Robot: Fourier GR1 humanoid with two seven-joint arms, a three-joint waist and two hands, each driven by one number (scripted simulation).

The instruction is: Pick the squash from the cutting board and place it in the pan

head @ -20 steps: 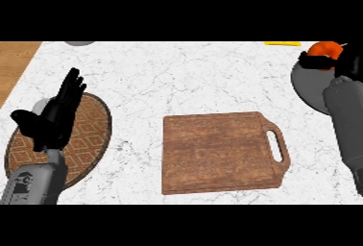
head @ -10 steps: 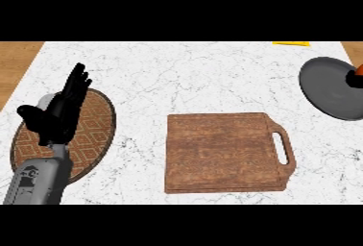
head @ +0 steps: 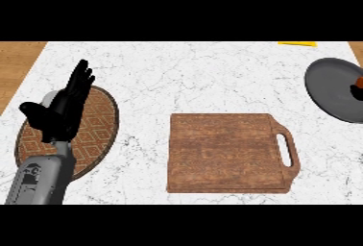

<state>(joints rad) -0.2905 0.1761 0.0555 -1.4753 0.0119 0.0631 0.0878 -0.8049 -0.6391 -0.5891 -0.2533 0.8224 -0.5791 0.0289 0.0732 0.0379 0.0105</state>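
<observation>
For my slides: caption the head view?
Bare cutting board mid-counter, pan at right edge, left hand open over patterned mat.

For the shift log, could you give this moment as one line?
left hand: open, resting over mat | right hand: just in view, over pan | cutting board: bare | squash: in right hand

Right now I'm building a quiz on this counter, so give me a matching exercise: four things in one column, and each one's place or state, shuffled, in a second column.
Things:
1. cutting board
2. pan
3. left hand
4. patterned mat

Places or states:
A. at the view's right edge, dark grey
B. open, fingers up, at the view's left
C. under the raised hand, oval and brown
D. middle of the counter, handle to the right, nothing on it

Pairs: 1-D, 2-A, 3-B, 4-C
</observation>
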